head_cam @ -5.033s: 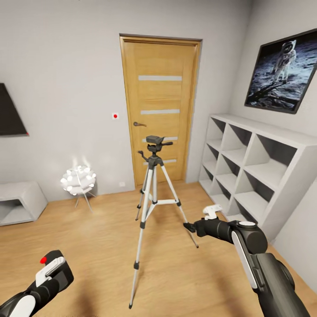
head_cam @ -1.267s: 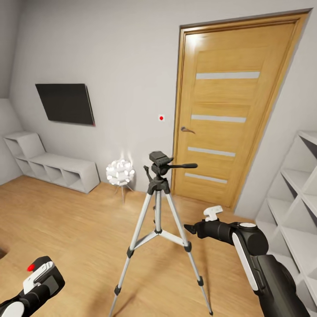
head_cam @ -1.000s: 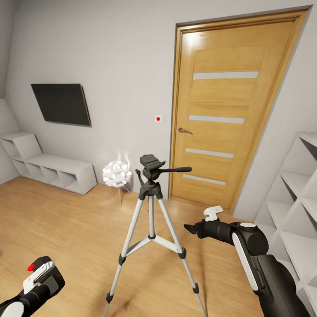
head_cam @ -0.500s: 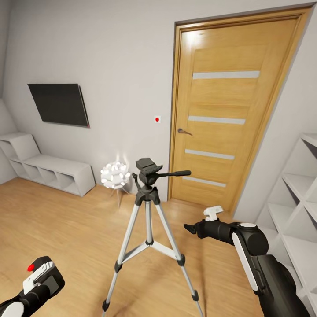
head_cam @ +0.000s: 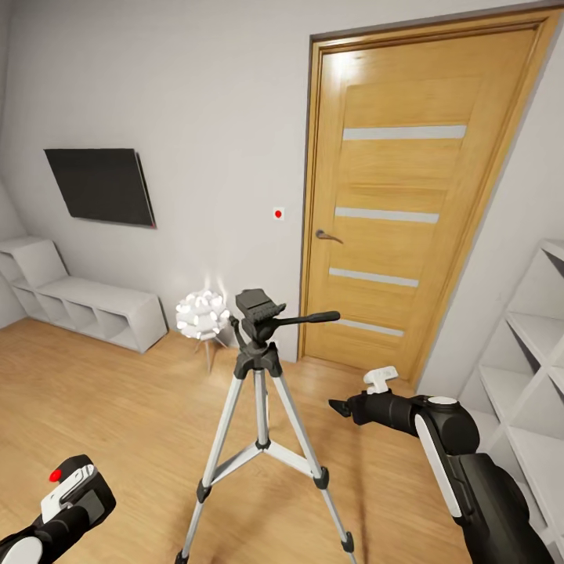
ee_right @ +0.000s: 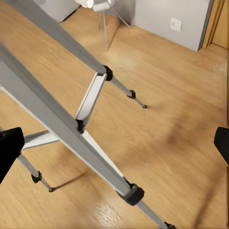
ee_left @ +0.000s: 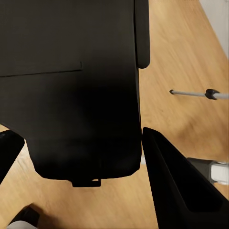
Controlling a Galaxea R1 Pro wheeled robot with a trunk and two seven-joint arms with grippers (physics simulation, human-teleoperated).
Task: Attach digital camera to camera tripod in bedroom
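Three silver legs of the camera tripod (head_cam: 262, 407) spread over a light wood plank floor (head_cam: 117, 407) in the middle of the bedroom, its black pan head at the top with the side handle pointing toward the door. Behind it rises a pale grey wall (head_cam: 180, 102) with a wooden door (head_cam: 399, 204) carrying pale stripes, a dark flat screen (head_cam: 98, 186) mounted to one side, a low white shelf unit (head_cam: 86, 305) beneath it, and a small white ball-shaped lamp (head_cam: 201, 313) on thin legs near the tripod's far leg. White cube shelves (head_cam: 533, 368) line the edge of the room beside the right arm. Open floor lies between the tripod and the low unit.

In the left wrist view the digital camera (ee_left: 71, 90) sits as a dark boxy mass between the fingers of the left hand (ee_left: 81, 157), which is clenched on it. The right hand (head_cam: 345, 408) hovers just beside the tripod's legs, apart from them; in the right wrist view its dark fingertips (ee_right: 9, 148) stand wide apart, released, with the tripod's legs crossing between them.
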